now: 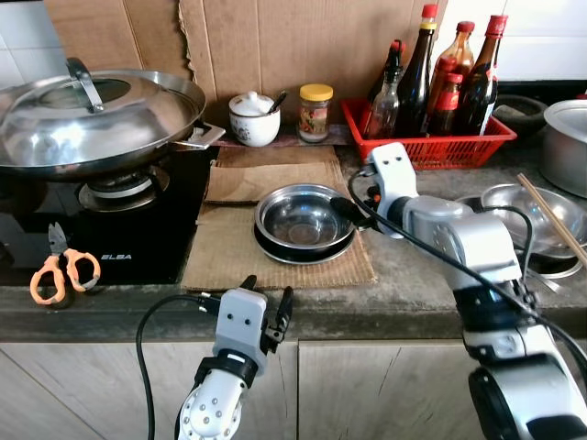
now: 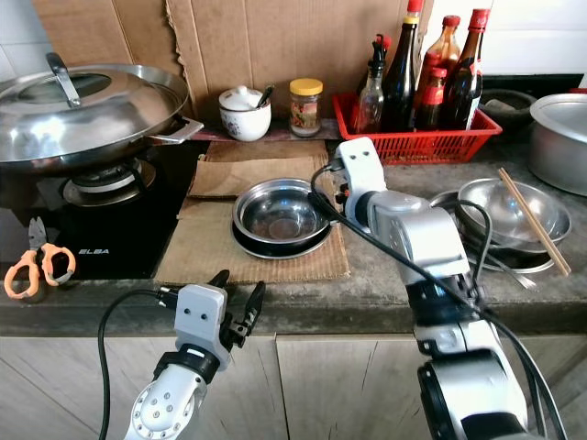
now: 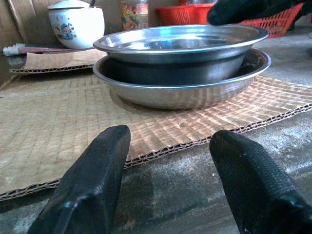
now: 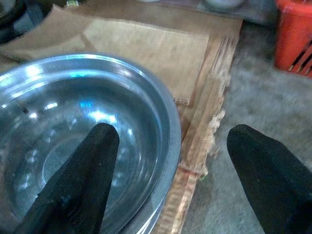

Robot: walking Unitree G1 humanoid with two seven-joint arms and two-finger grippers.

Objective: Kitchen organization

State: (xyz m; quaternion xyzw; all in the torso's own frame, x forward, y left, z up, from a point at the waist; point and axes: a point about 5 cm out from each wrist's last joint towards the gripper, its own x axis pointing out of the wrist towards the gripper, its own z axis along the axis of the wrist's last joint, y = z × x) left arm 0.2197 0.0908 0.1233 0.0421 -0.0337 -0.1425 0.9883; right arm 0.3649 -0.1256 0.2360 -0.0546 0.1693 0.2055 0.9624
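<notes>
Your stack of steel bowls [image 1: 304, 223] sits on a sheet of corrugated cardboard [image 1: 229, 247] in the middle of the worktop [image 1: 413, 284], a deeper bowl nested inside a wider one. Your right tool [image 4: 170, 170] is at the stack's right rim with its fingers spread: one finger [image 4: 80, 180] hangs over the inside of the top bowl, the other [image 4: 273, 180] over the cardboard edge and bare worktop outside it. Whether either finger touches the rim, you cannot tell.

Your left tool [image 1: 266, 307] is at the front edge of the worktop, below the cardboard, fingers spread and pointing toward the stack, holding nothing. In its wrist view the two fingertips [image 3: 92, 185] frame the bowls from low down, well short of them.

To the left, a lidded wok [image 1: 92, 115] stands on the gas hob [image 1: 119, 229]; orange-handled scissors [image 1: 60, 270] lie at the hob's front. Behind the stack: a white sugar pot [image 1: 254, 117], a yellow-capped jar [image 1: 315, 112] and a red basket [image 1: 431, 137] of sauce bottles [image 1: 431, 78]. To the right, more steel bowls [image 1: 541, 215] with chopsticks [image 1: 555, 220] laid across them.
</notes>
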